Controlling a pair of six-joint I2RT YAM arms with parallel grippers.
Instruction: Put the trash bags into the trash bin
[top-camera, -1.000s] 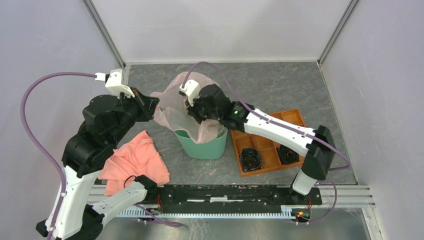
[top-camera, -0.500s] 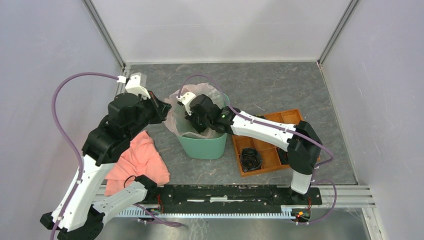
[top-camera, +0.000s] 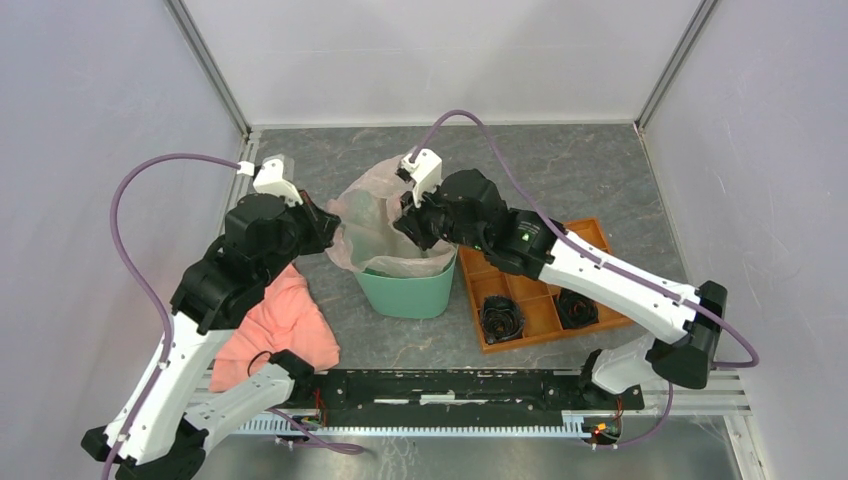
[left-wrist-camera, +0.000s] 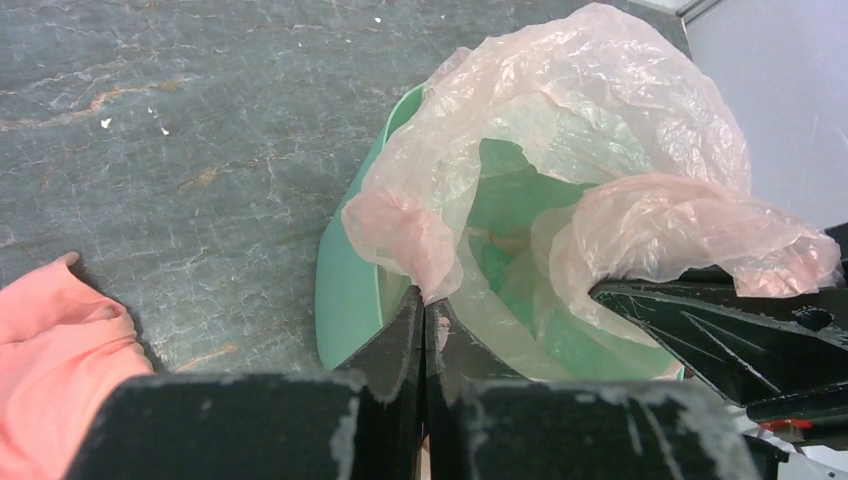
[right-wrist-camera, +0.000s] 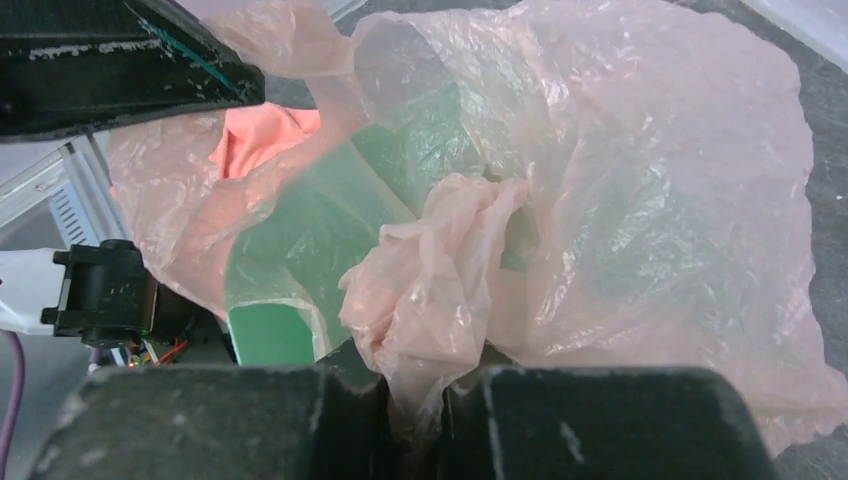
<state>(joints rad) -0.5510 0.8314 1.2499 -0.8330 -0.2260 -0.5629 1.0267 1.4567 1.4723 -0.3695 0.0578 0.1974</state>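
Top external view is showing one wrinkly, glossy, see-through pink trash bag (top-camera: 372, 222) spilling over the rim of one mint-green trash bin (top-camera: 405, 292), which is standing near the middle of the desk (top-camera: 560, 170). The jaws of the left gripper (left-wrist-camera: 422, 305) are pinching a bag fold, and the jaws of the right gripper (right-wrist-camera: 415, 395) are pinching a bunched fold. One salmon cloth (top-camera: 275, 320) is lying toward the near-left corner. One orange tray (top-camera: 590, 232) is holding two black items (top-camera: 500, 317).
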